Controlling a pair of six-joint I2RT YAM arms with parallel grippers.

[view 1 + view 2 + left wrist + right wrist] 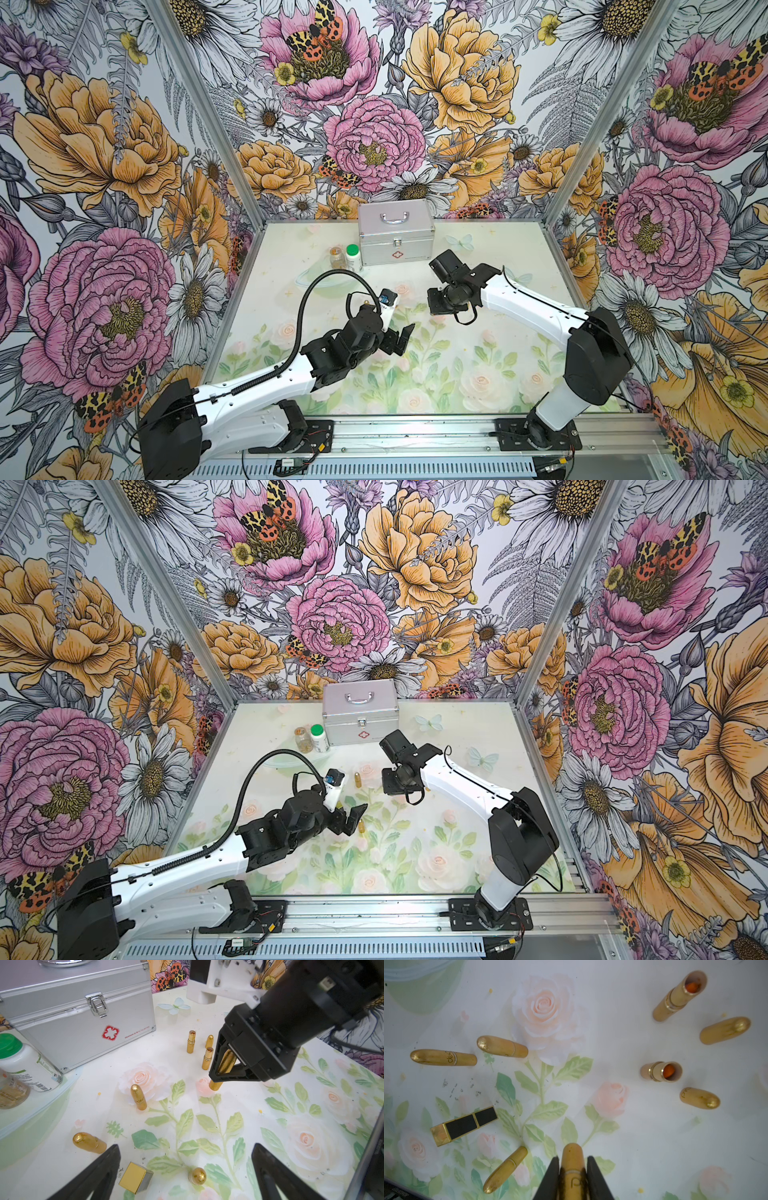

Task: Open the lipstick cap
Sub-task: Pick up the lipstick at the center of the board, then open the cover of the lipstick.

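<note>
The right gripper (572,1158) is clamped tight on a gold, bullet-shaped metal lipstick (572,1149), squeezing it around the seam, with the flat base held clear of the flowered tabletop (259,1105). Its cap (227,1059) looks fully seated, so this one is not yet opened. The left gripper (186,1147) hangs with its jaws wide and empty, apart from the held lipstick, which is ahead of it. Farther out, two uncapped gold tubes (662,1072) stand near loose gold caps (699,1098). Several capped gold lipsticks (443,1057) lie untouched.
</note>
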